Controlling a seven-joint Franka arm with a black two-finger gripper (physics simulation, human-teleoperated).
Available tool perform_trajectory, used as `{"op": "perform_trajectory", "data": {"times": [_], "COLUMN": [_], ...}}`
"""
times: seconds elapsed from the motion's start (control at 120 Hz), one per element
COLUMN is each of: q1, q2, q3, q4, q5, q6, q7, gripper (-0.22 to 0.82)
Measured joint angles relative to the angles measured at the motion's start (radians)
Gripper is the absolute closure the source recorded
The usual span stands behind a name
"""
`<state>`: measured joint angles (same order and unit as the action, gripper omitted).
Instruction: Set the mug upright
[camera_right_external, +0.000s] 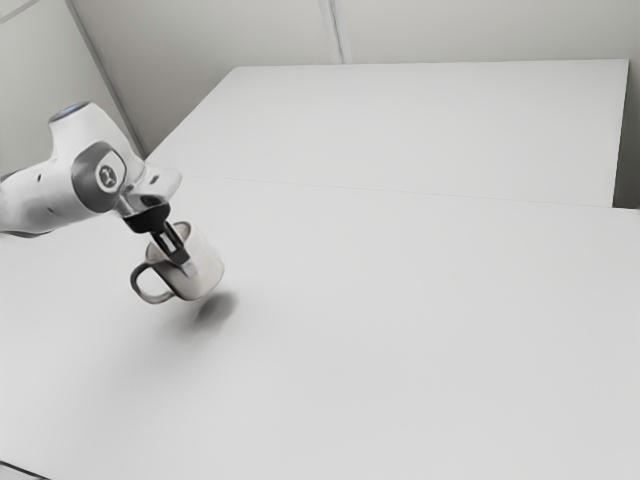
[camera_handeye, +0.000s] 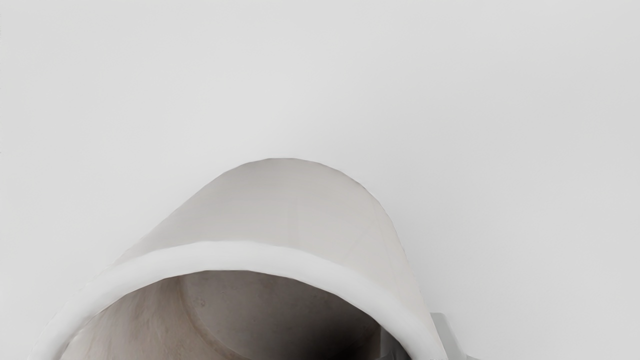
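Observation:
My gripper (camera_right_external: 186, 264) is shut on the wall of the mug (camera_right_external: 207, 269), near its rim. The mug is pale with a darker grey handle pointing to the exterior view's left. It hangs tilted above the table, its shadow apart from it below. In the wrist view the mug (camera_handeye: 300, 210) shows its white rim and brownish inside. There the gripper (camera_handeye: 419, 345) has one finger inside the mug and the other against its outside; the lower part of the fingers is cut off.
The white table (camera_right_external: 420, 320) extends under and around the mug, with a seam running across it toward the back. Pale walls stand behind the table. A thin dark line crosses the exterior view's lower left corner.

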<state>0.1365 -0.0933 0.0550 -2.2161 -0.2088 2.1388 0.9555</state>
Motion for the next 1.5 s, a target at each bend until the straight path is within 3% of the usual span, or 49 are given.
{"op": "perform_trajectory", "data": {"times": [0.275,0.633,0.675,0.85,0.992,1.275,1.5], "q1": [0.005,0.006,0.006,0.006,0.006,0.006,0.005], "q2": [-0.063,-0.053,-0.052,-0.054,-0.06,-0.078,-0.061], "q3": [-0.102,-0.123,-0.127,-0.131,-0.136,-0.147,-0.202], "q4": [-0.127,-0.188,-0.188,-0.188,-0.188,-0.154,0.065], "q5": [0.07,0.083,0.081,0.072,0.07,0.075,0.082], "q6": [0.134,0.199,0.202,0.207,0.208,0.17,0.02], "q7": [-0.171,-0.32,-0.331,-0.363,-0.383,-0.439,-0.558], "gripper": [0.78,0.78,0.74,0.36,0.19,0.05,0.02]}}
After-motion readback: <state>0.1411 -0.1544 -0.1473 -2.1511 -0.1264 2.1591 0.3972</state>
